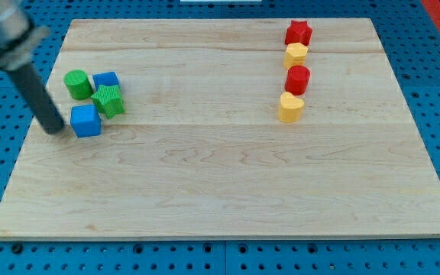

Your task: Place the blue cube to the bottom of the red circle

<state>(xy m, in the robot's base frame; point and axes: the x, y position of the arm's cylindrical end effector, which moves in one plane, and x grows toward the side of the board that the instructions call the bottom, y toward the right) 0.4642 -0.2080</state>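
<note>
1. One blue cube [85, 121] sits near the left edge of the wooden tabletop [220, 183], with my tip [55, 128] just to its left, close or touching.
2. Far right, the red cylinder [298, 79] stands above a yellow heart block [290, 108] and below a yellow hexagonal block [296, 54] and a red star block [299, 33].
3. Beside the cube: a green cylinder [77, 84], a second blue block [106, 80], a green ridged block [109, 101].
4. No fingers exist; the arm ends in a rod.

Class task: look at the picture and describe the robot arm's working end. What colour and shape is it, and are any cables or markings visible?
The arm ends in a straight, dark grey to black rod, round like a cylinder. My tip is blunt and plain. Above, the rod joins a wider, lighter grey, blurred body at the view's top left corner. No cables, labels or markings can be made out.
</note>
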